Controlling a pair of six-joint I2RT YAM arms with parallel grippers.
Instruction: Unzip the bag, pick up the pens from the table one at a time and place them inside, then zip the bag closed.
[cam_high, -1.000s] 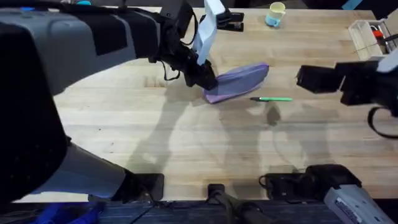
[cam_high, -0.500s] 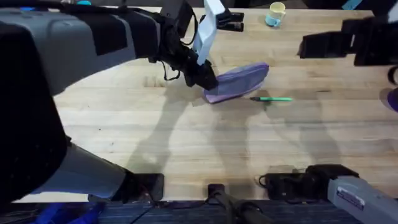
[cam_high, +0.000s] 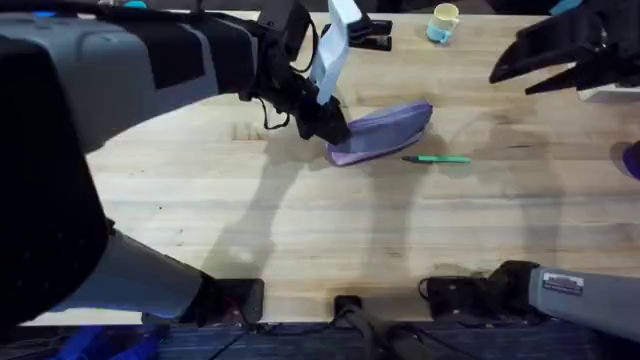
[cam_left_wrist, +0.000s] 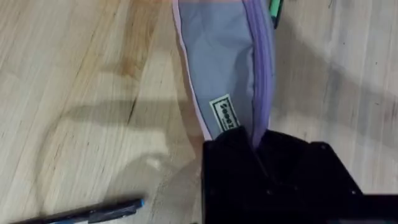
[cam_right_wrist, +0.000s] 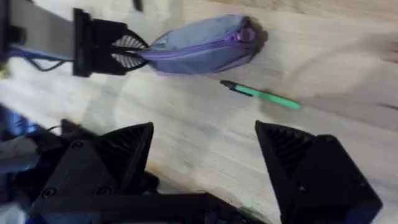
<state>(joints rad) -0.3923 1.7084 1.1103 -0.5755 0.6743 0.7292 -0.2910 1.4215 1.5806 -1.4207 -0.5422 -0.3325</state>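
Between the fingers of the left gripper (cam_high: 328, 122) sits one end of the bag (cam_high: 385, 130), a lavender-purple pouch lying on the table (cam_high: 300, 230). The left gripper's fingers are closed on that end; in the left wrist view the zipper edge of the bag (cam_left_wrist: 233, 68) runs straight out from the black fingers, with a small label near the clamped end. The bag extends away from the left gripper toward the right side of the table, and its zipper pull shows at the far end in the right wrist view, on the bag (cam_right_wrist: 205, 43).

Just beyond the bag's long side, on the side nearer the arm bases, lies the green pen (cam_high: 438, 159), close to the bag; whether they touch cannot be told. The green pen (cam_right_wrist: 264, 96) lies flat on the wood with its dark tip toward the left gripper. A dark pen (cam_left_wrist: 93, 213) lies on the table beside the left gripper, on the other side from the green pen.

The right gripper (cam_high: 560, 72) hangs well apart from the bag, over the far right part of the table, with its fingers spread wide and nothing between them; the right wrist view shows the right gripper (cam_right_wrist: 205, 155) looking down on the bag and green pen.

A yellow cup (cam_high: 444, 20) and a black stapler (cam_high: 370, 38) stand at the far edge, beyond the bag.
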